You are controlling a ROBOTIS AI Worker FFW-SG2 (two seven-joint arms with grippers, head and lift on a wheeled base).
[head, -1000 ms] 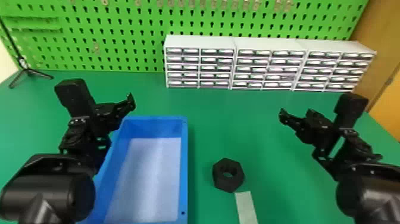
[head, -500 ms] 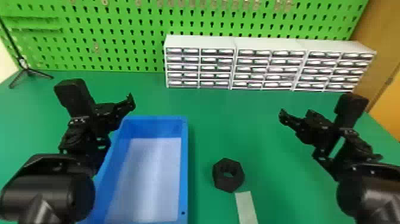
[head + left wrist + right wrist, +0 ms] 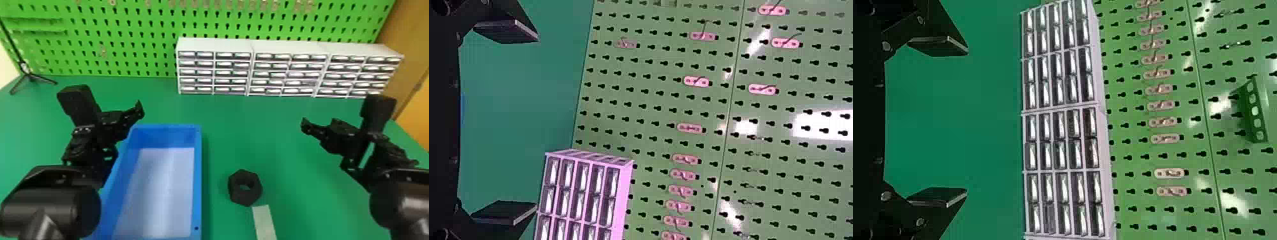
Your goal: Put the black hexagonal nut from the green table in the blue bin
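My right gripper [image 3: 967,121], wide and empty, hangs right of the blue bin [image 3: 198,178]; likely pick step: reach for black hexagonal nut [image 3: 244,198] beside bin.

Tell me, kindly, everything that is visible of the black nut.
The nut is black, dull, thick and six-sided, with a hole through which some green shows. It lies flat on the green table, right of the blue bin, at the far end of a pale strip; whether they touch is unclear. Nothing grips it.
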